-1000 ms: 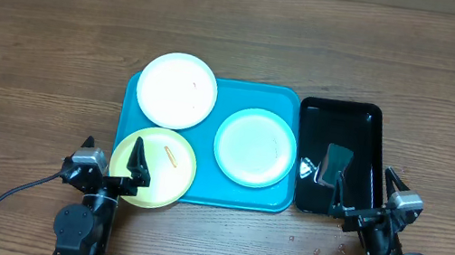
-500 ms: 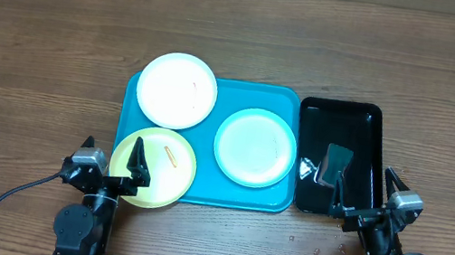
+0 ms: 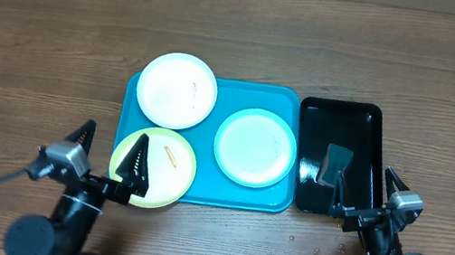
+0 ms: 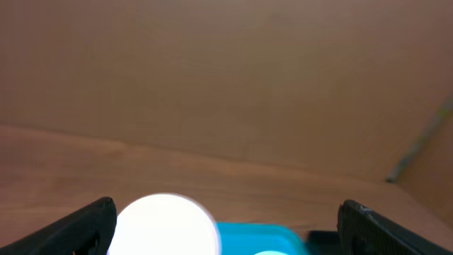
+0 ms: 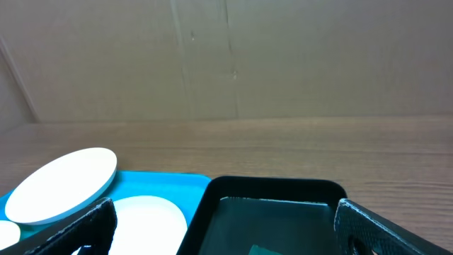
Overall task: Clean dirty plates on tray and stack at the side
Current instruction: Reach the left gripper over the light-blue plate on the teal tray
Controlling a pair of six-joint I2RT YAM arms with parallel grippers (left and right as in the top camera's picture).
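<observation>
From overhead I see the turquoise tray [image 3: 251, 95] sitting mid-counter [image 3: 60, 28], with a narrower black tray [image 3: 343, 118] just beside it on its right edge. All three plates are on the turquoise tray, none stacked.

The white plate [image 3: 177, 90] sits at the far left corner, overhanging the rim, with a thin orange smear [image 3: 195, 86] near its right side. The mint plate [image 3: 254, 147] lies fully inside the right half of the tray. The yellow-green plate [image 3: 162, 167] is at the near left corner, hanging out over the counter, and has an orange streak [image 3: 170, 153] on it.

My left gripper [image 3: 114, 135] is open, its jaws spread wide and holding nothing. One finger [image 3: 137, 164] lies across the left part of the yellow-green plate in the overhead view, but it is well above the plate, not touching it. Through the left wrist camera I see the white plate and the tray edge between the two fingers.

My right gripper [image 3: 363, 176] is also open and empty, at the near end of the black tray. A dark rectangular pad [image 3: 334, 165] lies in that tray. A few crumbs [image 3: 318, 247] dot the counter in front of it.
</observation>
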